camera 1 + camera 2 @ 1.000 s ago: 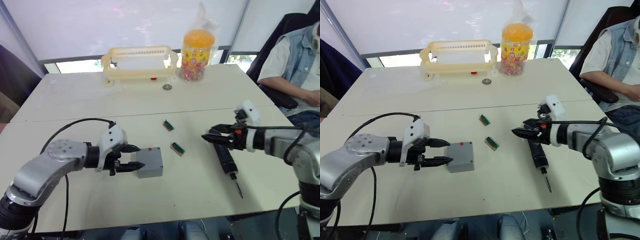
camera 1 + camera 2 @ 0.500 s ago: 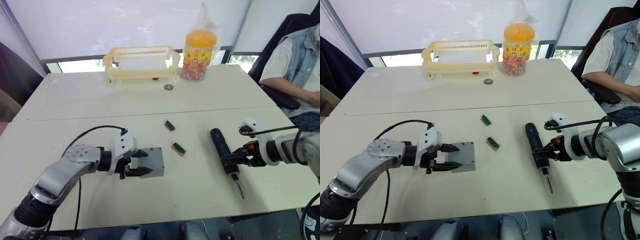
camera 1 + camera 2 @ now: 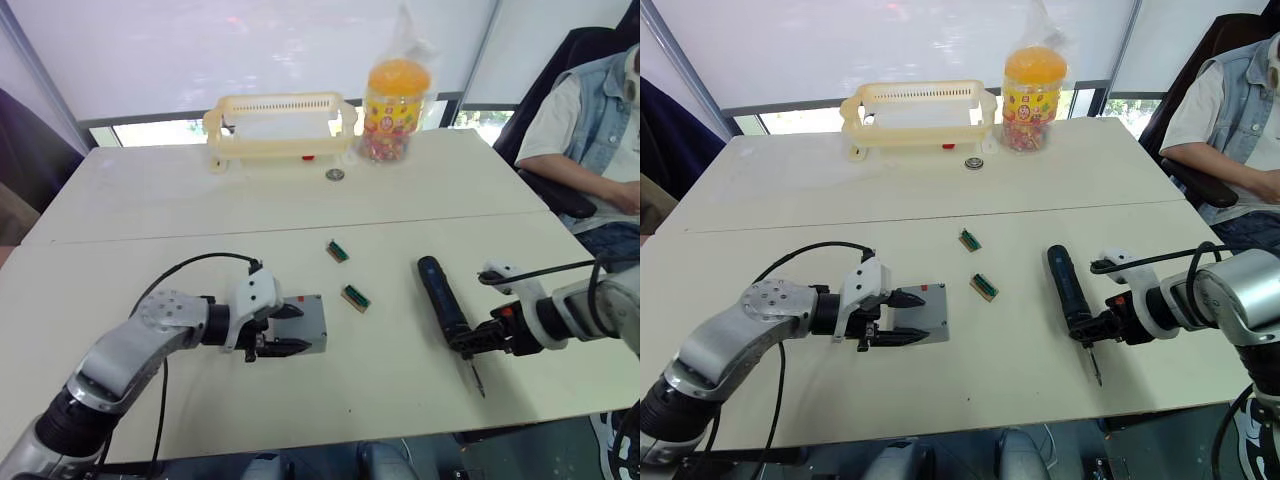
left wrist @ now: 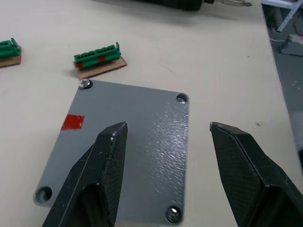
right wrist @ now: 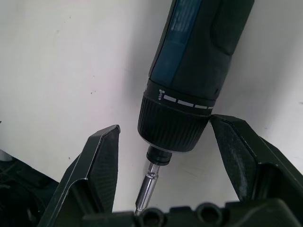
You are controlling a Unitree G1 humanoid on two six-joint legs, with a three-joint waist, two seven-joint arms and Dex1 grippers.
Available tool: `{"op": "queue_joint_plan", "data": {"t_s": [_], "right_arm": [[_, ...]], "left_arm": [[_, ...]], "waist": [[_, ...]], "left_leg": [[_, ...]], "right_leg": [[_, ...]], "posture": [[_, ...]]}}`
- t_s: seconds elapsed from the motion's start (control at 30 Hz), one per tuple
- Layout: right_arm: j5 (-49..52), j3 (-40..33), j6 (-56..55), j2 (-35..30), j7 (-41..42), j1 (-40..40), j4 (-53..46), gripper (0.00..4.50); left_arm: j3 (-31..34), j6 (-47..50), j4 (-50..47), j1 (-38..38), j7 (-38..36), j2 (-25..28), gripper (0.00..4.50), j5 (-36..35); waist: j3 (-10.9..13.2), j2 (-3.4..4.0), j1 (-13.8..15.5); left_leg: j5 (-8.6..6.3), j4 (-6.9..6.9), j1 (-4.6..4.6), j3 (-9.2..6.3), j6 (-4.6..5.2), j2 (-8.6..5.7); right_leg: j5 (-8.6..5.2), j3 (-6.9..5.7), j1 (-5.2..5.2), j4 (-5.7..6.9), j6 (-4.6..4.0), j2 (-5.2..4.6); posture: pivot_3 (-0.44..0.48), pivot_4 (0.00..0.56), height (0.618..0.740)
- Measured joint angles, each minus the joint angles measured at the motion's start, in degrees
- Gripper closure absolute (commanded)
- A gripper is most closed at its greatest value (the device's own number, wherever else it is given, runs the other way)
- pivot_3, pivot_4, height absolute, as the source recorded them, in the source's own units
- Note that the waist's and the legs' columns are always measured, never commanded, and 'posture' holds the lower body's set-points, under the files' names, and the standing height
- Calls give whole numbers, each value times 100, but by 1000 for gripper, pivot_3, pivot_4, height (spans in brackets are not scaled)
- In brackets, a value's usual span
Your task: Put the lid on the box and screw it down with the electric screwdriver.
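The grey lid [image 4: 142,118] lies flat on the box [image 3: 316,346] near the table's front left. It carries a red mark, and screw heads show at some of its corners. My left gripper [image 3: 925,318] hovers open just over the lid, one fingertip [image 4: 116,135] over its middle, the other out past its front edge. The electric screwdriver [image 3: 443,303] lies on the table at the right, its bit toward the front edge. My right gripper [image 3: 470,340] is open and straddles the screwdriver's front collar [image 5: 176,125], just behind the metal bit.
Two small green blocks [image 3: 338,250] [image 3: 355,297] lie between the box and the screwdriver. At the back stand a yellow basket [image 3: 280,100], a candy jar [image 3: 397,100] and a small round metal piece [image 3: 334,174]. A person [image 3: 590,130] sits at the far right.
My right gripper has dropped from the screwdriver's far end to its collar near the bit. My left gripper has slid forward over the lid.
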Motion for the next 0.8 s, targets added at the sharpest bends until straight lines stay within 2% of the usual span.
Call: {"op": "queue_joint_plan", "data": {"t_s": [0.47, 0.53, 0.6, 0.63, 0.8], "right_arm": [[-128, 513, 0, 172, -79, -548, 543, 1206], [-175, 575, -4, 201, -101, -596, 612, 1744], [-250, 624, -45, 241, -126, -651, 746, 2535], [-250, 656, -91, 277, -116, -657, 745, 2724], [-297, 640, -124, 290, -122, -608, 746, 2725]], "left_arm": [[226, 394, -423, -67, -120, -41, 1682, -983], [223, 399, -438, -78, -118, -42, 1628, -999], [215, 399, -437, -103, -106, -57, 1628, -999], [214, 400, -437, -124, -99, -59, 1628, -998], [224, 396, -433, -144, -53, -49, 1628, -994]], "waist": [[-5, -9, 1], [-13, -22, 0], [-18, -29, -1], [-18, -30, -2], [-19, -32, 0]], "left_leg": [[0, 1, 0, -1, 0, 0], [0, 1, 3, -2, 0, -1], [0, 1, 7, -1, 0, -1], [0, 1, 10, -2, 0, 0], [-8, -2, 49, -4, 12, 1]], "right_leg": [[0, -1, 2, -2, 0, 1], [0, -1, 4, -2, 0, 2], [0, -1, 9, -5, 0, 3], [0, -2, 13, -6, 0, 3], [-1, -4, 56, -21, 0, 4]], "posture": [[0, 150, 740], [0, 150, 740], [0, 150, 740], [0, 150, 740], [0, 150, 740]]}}
